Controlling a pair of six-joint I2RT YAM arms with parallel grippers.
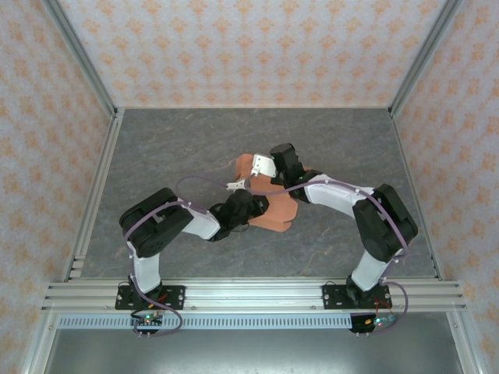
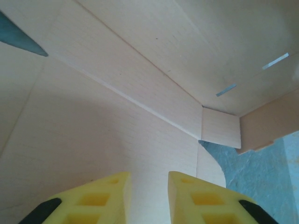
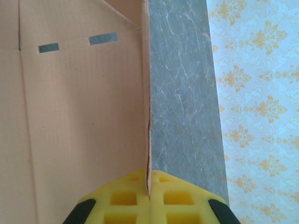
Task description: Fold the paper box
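The paper box [image 1: 277, 212], salmon-orange cardboard, lies partly folded in the middle of the table between both arms. In the left wrist view its inner panels [image 2: 117, 116] show creases, two slots and a small raised corner flap. My left gripper [image 2: 148, 179] hovers just over a panel; its yellow fingers [image 2: 112, 186] stand apart with nothing between them. In the top view it [image 1: 248, 204] sits at the box's near left side. My right gripper [image 3: 148, 184] is shut on the edge of an upright side wall of the box [image 3: 84, 116], and it [image 1: 269, 167] sits at the far side.
The grey marbled table [image 1: 195, 148] runs all around the box, and also shows [image 3: 182, 93] beside the held wall. Patterned walls [image 1: 249, 47] and aluminium rails [image 1: 93, 202] close in the back and sides.
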